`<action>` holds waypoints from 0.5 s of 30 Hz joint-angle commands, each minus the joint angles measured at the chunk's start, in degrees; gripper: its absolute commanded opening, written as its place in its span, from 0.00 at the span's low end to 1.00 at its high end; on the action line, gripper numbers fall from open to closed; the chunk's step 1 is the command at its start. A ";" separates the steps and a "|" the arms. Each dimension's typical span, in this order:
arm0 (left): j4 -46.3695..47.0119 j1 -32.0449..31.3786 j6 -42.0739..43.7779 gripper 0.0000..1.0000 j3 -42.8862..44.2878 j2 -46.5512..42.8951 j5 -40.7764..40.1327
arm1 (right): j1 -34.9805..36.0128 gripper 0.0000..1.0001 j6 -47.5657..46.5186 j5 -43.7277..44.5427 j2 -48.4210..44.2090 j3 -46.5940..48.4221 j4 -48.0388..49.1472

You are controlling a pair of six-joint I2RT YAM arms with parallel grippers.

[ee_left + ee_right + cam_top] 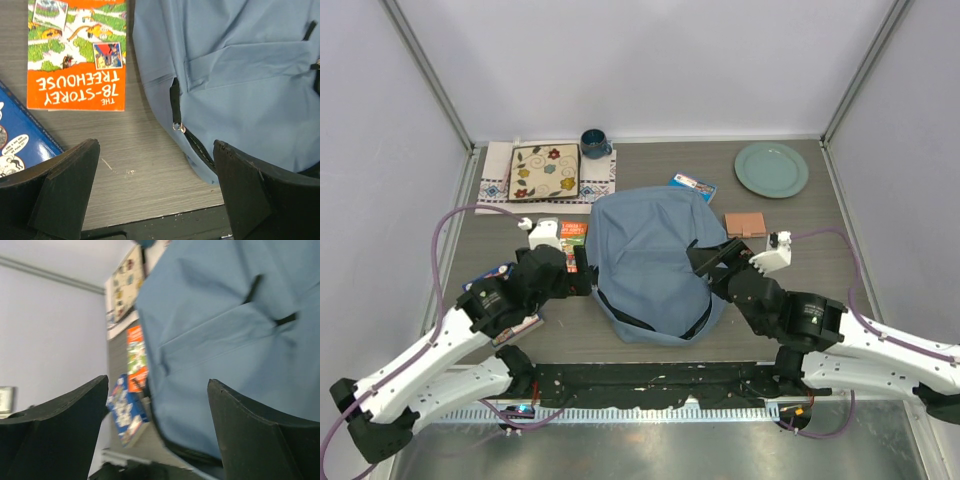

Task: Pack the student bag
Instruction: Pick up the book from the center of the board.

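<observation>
The left hand stands with its fingers spread wide and nothing between them but bare wood-grain surface. Its right finger sits just beside the near left corner of the student bag, though I can't tell whether it touches the fabric. The right hand is also well open and holds nothing, with blue cloth filling the view beyond its fingers. The bag lies flat in the middle of the surface between the two hands. Its long axis runs from the far side toward the arms, with the near end leaning slightly right, and a dark zipper line curves around that near end. I can't make out which end is the top. Only the left wrist view gives the close detail: a small metal zipper pull on the bag's edge, the title on the orange Treehouse book lying just left of the bag, and a corner of a blue comic book nearer the arm. The blurred right wrist view shows those two books past the bag's far side. The overhead view takes in the far things: a green plate, a dark mug, a patterned tray on a cloth, and a brown notebook just right of the bag.
</observation>
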 commanded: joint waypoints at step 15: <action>-0.62 17.22 -0.20 1.00 -3.35 2.94 2.39 | -4.77 0.84 -25.91 -24.93 8.84 1.86 5.86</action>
